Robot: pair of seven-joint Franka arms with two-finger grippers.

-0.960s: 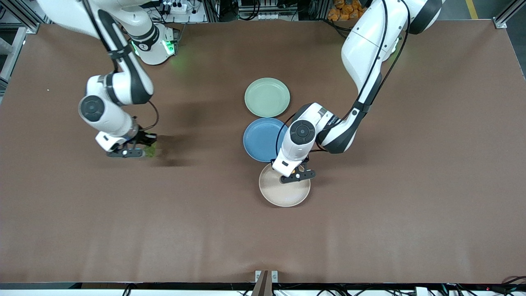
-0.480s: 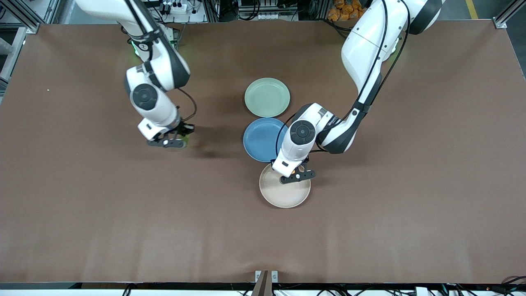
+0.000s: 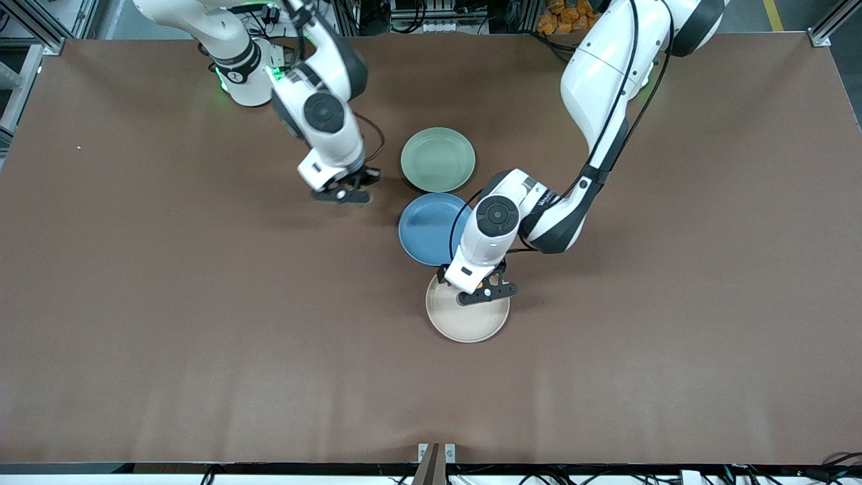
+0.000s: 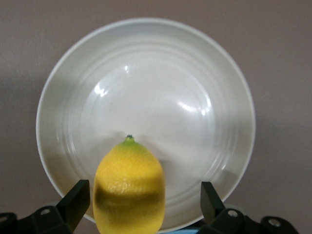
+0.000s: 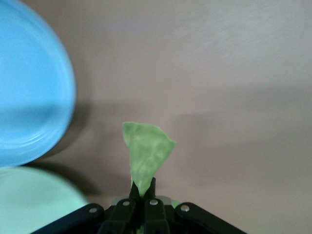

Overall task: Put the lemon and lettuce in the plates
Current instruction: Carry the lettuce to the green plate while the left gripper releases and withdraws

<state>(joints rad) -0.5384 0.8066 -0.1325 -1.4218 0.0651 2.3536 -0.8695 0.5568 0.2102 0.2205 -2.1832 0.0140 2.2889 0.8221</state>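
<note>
My left gripper (image 3: 486, 291) hangs over the beige-cream plate (image 3: 465, 325). In the left wrist view its jaws (image 4: 144, 195) stand wide open around the yellow lemon (image 4: 129, 187), which lies on the plate (image 4: 161, 87) near its rim, close to one finger and well apart from the other. My right gripper (image 3: 342, 196) is over bare table beside the mint green plate (image 3: 438, 159). It is shut on the stem of the green lettuce leaf (image 5: 147, 153), which sticks out past the fingertips (image 5: 143, 187). The front view hides the lettuce and the lemon.
A blue plate (image 3: 424, 229) lies between the mint and beige plates, touching the beige one; it also shows in the right wrist view (image 5: 29, 83), with the mint plate's edge (image 5: 34, 200) beside it. The brown table (image 3: 202, 337) stretches wide around them.
My right arm has carried the lettuce from the right arm's end of the table toward the plates. My left gripper has stayed over the beige plate, shifting only slightly.
</note>
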